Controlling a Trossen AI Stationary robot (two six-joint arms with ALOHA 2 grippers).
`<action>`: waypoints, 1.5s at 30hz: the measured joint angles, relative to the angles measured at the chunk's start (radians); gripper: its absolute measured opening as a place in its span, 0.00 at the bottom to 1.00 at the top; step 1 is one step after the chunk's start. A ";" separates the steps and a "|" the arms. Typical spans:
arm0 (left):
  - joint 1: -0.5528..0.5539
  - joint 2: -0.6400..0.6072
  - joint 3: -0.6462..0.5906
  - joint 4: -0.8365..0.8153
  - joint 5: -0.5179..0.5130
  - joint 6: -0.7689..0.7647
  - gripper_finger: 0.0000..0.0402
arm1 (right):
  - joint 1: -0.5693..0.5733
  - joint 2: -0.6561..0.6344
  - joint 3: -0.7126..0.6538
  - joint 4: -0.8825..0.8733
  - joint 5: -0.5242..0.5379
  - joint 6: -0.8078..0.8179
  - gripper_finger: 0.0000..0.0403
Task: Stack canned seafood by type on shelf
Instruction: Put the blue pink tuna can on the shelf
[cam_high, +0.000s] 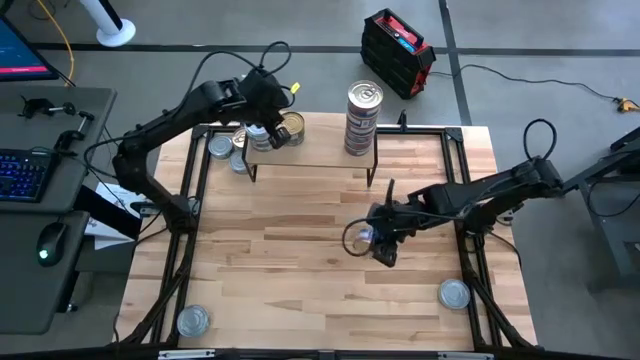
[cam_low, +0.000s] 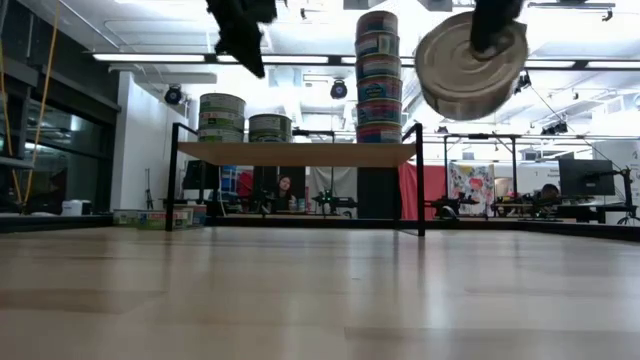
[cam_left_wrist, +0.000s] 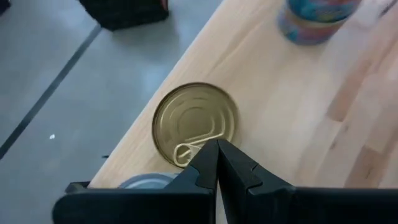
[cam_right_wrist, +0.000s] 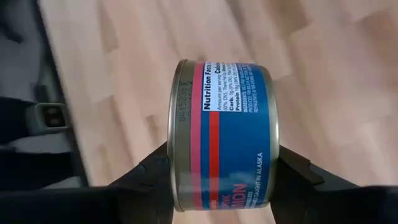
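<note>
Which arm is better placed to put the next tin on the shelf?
Right, probably. The right gripper already holds a blue-and-red labelled round metal tin above the table, ready to carry to the light wood shelf. The left gripper is shut and empty over a gold pull-tab tin on the shelf.

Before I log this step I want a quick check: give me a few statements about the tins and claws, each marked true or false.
1. The right claw holds a blue-labelled tin off the table. True.
2. The left claw is wide open. False: its fingers are closed together above a gold-lidded tin.
3. A tall stack of tins stands on the shelf. True.
4. No tins remain on the table. False: two silver-lidded tins lie near its front corners.
</note>
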 joint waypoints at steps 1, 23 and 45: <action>-0.011 -0.017 0.000 0.000 0.003 -0.013 0.00 | 0.000 -0.023 -0.047 0.063 -0.014 0.024 0.42; -0.391 -0.456 0.002 0.103 -0.168 -0.193 0.00 | -0.046 0.464 -0.203 1.851 1.066 0.598 0.42; -0.415 -0.598 0.002 0.093 0.051 -0.150 0.00 | -0.241 0.673 0.175 1.441 1.338 0.862 0.42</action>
